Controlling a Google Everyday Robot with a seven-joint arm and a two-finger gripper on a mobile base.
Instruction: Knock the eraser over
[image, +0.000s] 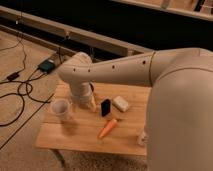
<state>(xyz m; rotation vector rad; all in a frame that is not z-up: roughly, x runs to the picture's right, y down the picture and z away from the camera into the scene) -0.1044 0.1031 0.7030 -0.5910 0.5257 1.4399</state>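
Note:
The eraser (105, 107), a small black block, stands upright on the wooden table (75, 137), near the middle. My gripper (90, 104) hangs below the arm's bent wrist, just left of the eraser and close to it. An orange carrot (108, 128) lies in front of the eraser. A white rounded block (120, 104) lies just right of the eraser.
A clear plastic cup (61, 109) stands at the table's left, next to the gripper. My large white arm (175, 100) covers the table's right side. Black cables and a power box (47, 65) lie on the floor to the left.

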